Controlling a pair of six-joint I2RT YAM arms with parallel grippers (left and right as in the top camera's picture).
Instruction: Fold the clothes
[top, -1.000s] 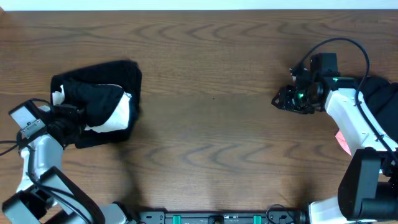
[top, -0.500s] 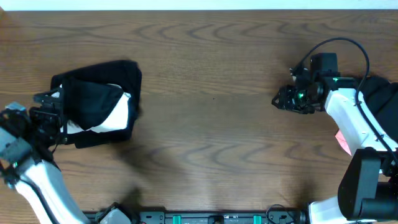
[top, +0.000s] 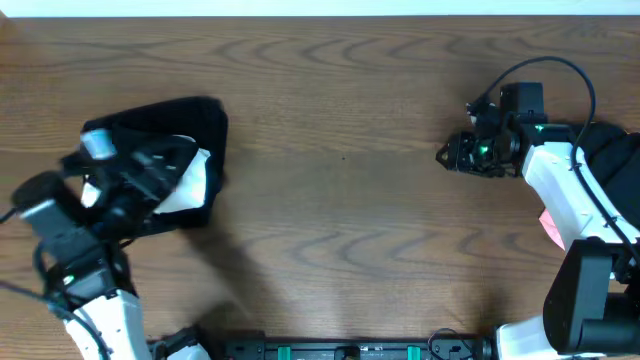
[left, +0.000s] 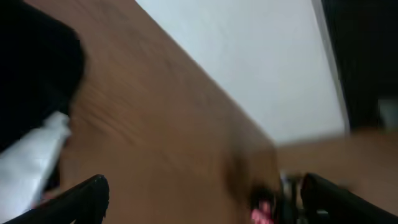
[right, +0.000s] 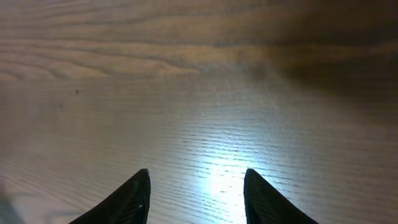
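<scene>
The clothes (top: 185, 135) lie on the left side of the table (top: 330, 230) as a compact black bundle with a white layer showing on its right side. The left arm reaches up from the near edge, and the left end effector (top: 135, 178) hangs over the bundle's left half. It is blurred from overhead, so contact with the fabric cannot be judged there.

In the left wrist view, the left end effector (left: 205, 199) is spread wide. Its two fingers (left: 87, 194) sit at the bottom corners of the picture, with table and a blurred dark-and-pink shape between them. That view is blurred too. The clothes (left: 31, 68) fill its upper left as a black mass with a white fold below it, and a pale wall (left: 249, 62) shows past the table's far edge.

The right end effector (top: 450, 155) is far from the clothes, above the right side of the table and pointing left. In the right wrist view, the right end effector (right: 196, 199) has its dark fingertips (right: 130, 199) parted. It grips nothing, and lit wood grain (right: 211, 112) fills the gap.
</scene>
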